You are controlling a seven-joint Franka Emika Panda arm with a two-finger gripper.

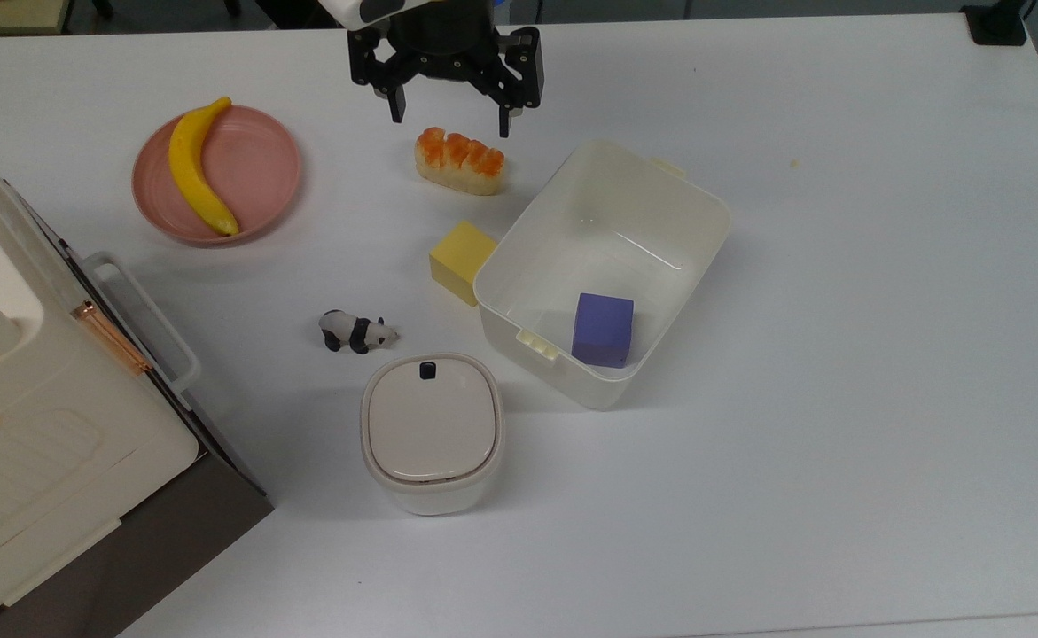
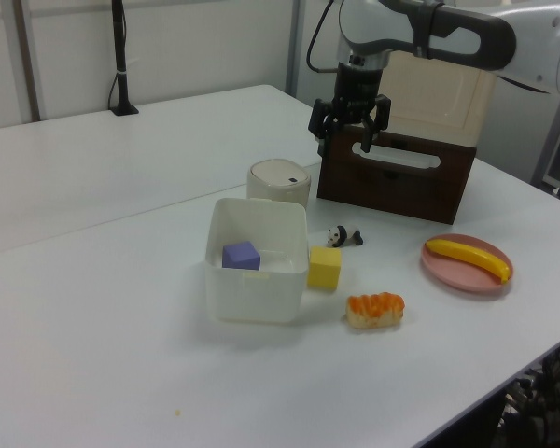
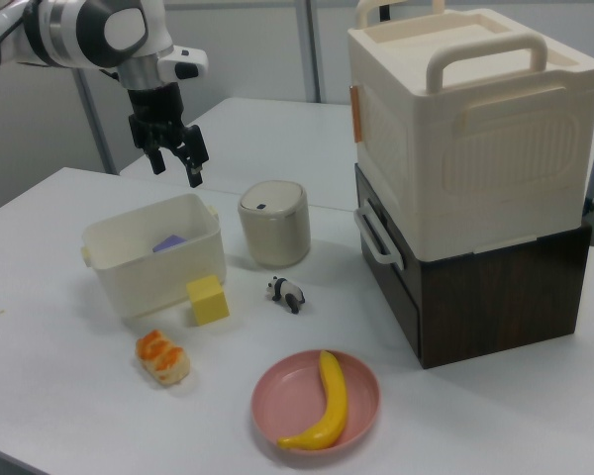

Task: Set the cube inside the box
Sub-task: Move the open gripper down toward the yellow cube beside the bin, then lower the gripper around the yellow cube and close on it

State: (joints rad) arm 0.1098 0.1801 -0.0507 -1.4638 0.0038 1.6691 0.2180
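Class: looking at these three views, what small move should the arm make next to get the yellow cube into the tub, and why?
Probably bring the open hand over the yellow cube and start lowering. The hand is empty and up above the table, while the cube sits on the table against the outside of the box, which holds just the purple cube.

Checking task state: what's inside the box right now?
Inside the box: one purple cube near a corner. The yellow cube sits outside against its wall. The floor under the purple cube is hidden.
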